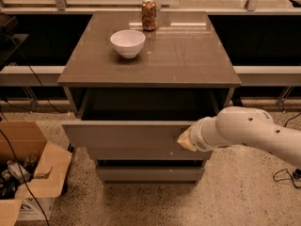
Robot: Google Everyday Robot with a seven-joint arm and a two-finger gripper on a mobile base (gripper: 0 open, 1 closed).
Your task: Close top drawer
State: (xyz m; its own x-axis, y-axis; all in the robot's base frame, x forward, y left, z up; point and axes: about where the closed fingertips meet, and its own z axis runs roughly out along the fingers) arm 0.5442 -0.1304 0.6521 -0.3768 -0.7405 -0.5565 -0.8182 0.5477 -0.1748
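Note:
The top drawer [127, 136] is a wide grey box drawer with a plain flat front, standing partly pulled out of the grey cabinet [150, 74]. Its inside is dark and mostly hidden under the cabinet top. My white arm reaches in from the right, and my gripper [184, 139] rests against the right part of the drawer front. A lower grey drawer front [150, 173] shows beneath.
A white bowl [127, 43] and a drink can [149, 15] stand on the cabinet top. An open cardboard box [26, 173] with clutter sits on the floor at the left. Cables lie on the speckled floor at both sides. Dark shelving runs behind.

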